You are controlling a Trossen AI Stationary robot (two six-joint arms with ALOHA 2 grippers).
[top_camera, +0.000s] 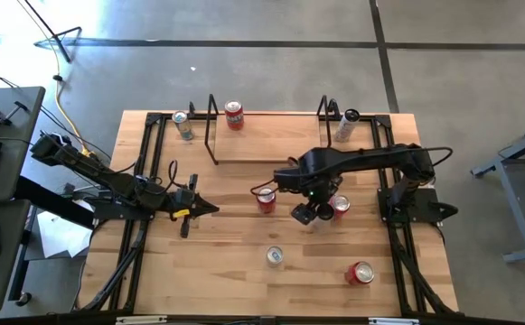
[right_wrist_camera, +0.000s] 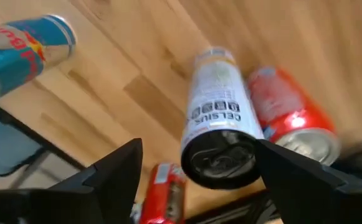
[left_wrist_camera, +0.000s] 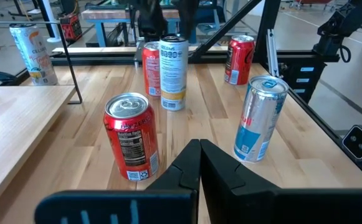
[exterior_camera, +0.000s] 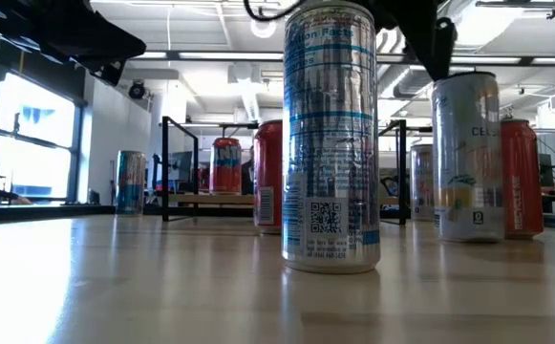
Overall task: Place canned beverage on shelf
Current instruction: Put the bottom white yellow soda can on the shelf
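The right gripper (right_wrist_camera: 196,180), jaws spread wide, is hovering over a tall white-and-yellow can (right_wrist_camera: 221,118) mid-table, well short of the light-wood wire-framed shelf (top_camera: 267,144); closing on it seems next, while the left gripper (top_camera: 190,209), jaws together, is waiting.

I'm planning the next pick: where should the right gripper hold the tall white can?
Grip the white can by its upper side wall from straight above: it stands upright and slim, between the open fingers of the right gripper. A red can stands close beside it, so keep fingers off that side.
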